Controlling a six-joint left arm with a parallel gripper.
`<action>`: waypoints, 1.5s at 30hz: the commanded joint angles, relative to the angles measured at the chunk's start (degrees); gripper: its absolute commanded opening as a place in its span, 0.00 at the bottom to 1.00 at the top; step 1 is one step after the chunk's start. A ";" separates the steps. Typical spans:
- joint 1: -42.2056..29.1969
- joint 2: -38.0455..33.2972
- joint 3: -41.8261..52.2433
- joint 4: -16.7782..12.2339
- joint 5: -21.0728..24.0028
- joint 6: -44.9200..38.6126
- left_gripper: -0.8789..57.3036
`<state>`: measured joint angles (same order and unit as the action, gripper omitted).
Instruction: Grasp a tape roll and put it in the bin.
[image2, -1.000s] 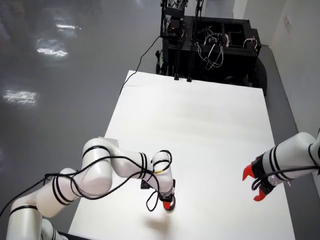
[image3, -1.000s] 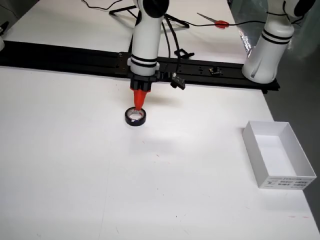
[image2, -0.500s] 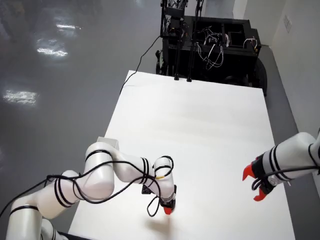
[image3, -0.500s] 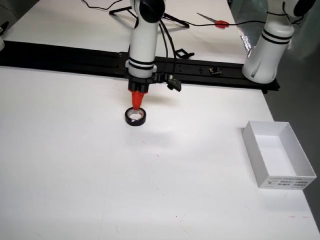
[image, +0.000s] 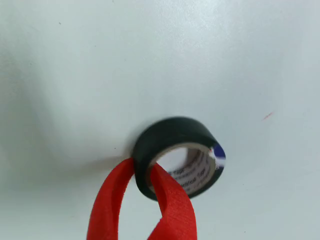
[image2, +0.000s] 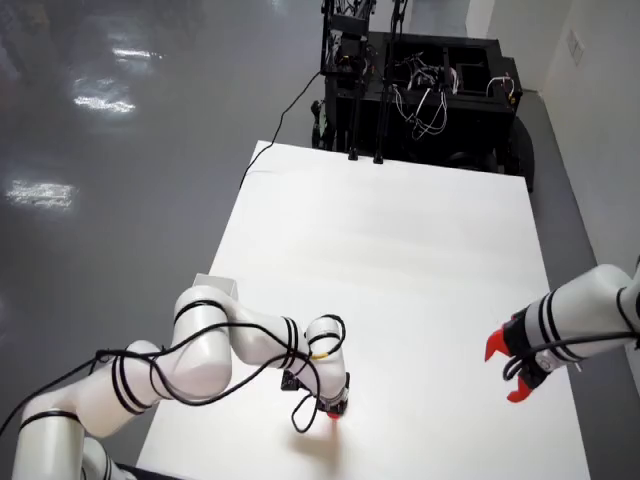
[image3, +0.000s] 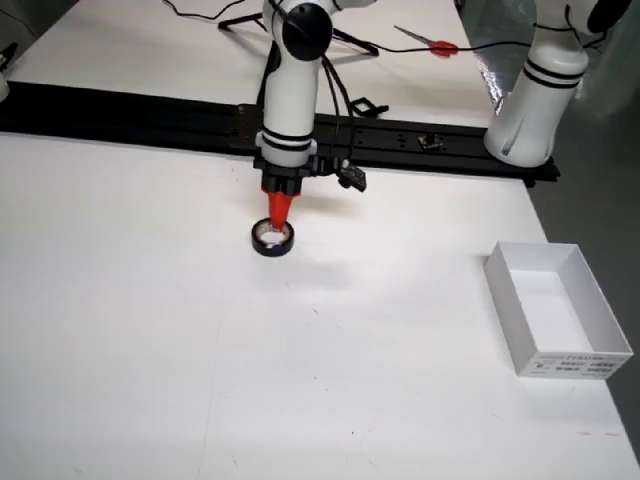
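Down went the working arm (image3: 296, 70) since the earlier frame, its red gripper (image3: 281, 214) dropping from just above the tape roll (image3: 272, 238) right onto it. The roll itself had hardly budged on the white table (image3: 140, 330). Largest first: the table stretched wide and bare around the action, with a black rail (image3: 120, 115) running along its far edge in the front view. The second white arm (image3: 545, 85) stood on that rail at the right. The white bin (image3: 556, 308) sat open near the table's right edge, well apart from the roll. Now the close view: two red fingers (image: 175, 205) straddled the black roll's (image: 172, 140) wall, one outside, one inside the core, jaws drawn narrow and pinching that wall. Red scissors (image3: 432, 43) lay far back.
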<state>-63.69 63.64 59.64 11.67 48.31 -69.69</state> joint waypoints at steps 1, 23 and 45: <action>0.49 0.61 -0.14 -1.83 1.52 0.70 0.00; 20.80 -23.65 9.01 6.70 13.12 9.31 0.00; 40.66 -35.16 21.66 6.79 13.91 11.33 0.00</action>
<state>-34.13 36.60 72.55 18.10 61.68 -59.58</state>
